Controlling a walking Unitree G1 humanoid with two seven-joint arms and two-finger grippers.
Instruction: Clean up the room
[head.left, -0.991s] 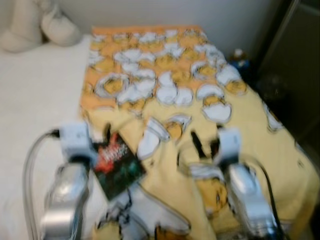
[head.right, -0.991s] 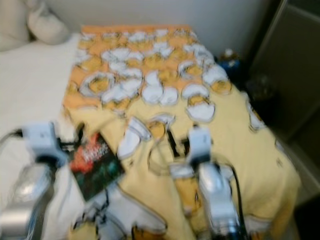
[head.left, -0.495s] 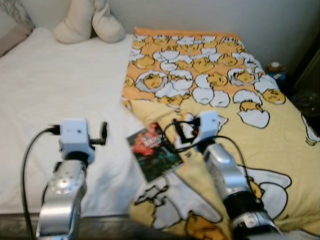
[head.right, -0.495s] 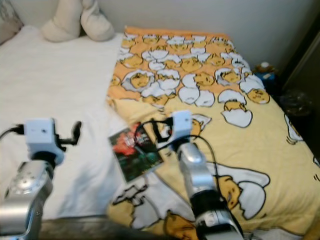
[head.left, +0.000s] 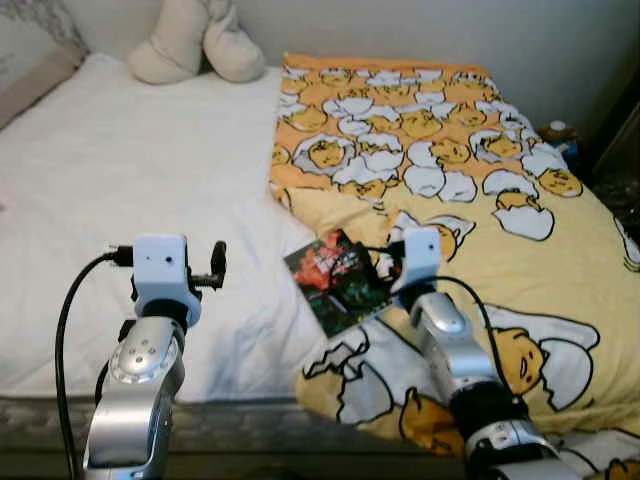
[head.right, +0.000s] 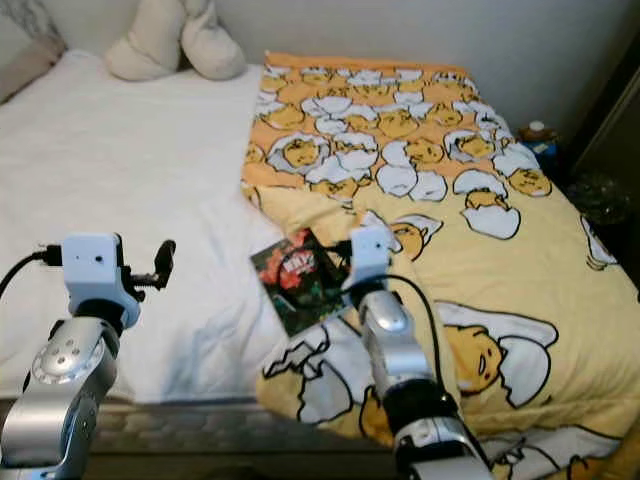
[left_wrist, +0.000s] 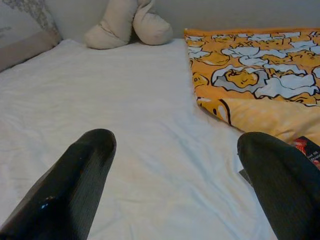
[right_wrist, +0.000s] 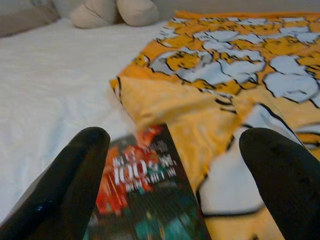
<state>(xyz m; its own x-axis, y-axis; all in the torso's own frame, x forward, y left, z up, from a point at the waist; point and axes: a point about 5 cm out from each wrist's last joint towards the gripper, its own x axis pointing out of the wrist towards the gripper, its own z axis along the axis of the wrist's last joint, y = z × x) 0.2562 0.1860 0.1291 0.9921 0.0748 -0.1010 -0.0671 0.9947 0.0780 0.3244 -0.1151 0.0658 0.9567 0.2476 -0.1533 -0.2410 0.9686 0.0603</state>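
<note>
- dark paperback book (head.left: 340, 281) lies flat on the egg-print blanket (head.left: 480, 220), at its edge beside the white sheet (head.left: 120, 200).
- right gripper (right_wrist: 172, 165), fingers spread, hovers at the book's 3 o'clock edge.
- left gripper (left_wrist: 175, 175), spread and empty, hangs over the sheet at the book's 9 o'clock.

Bed, white sheet (head.left: 120, 190): lay beneath and ahead of the left tool. Cream pillow (head.left: 195, 40): rested at the far end of the bed, well beyond both tools, against the wall (head.left: 420, 30). Small bottle, blue label (head.left: 557, 132): stood off the bed's far right side, well apart from the right tool.
</note>
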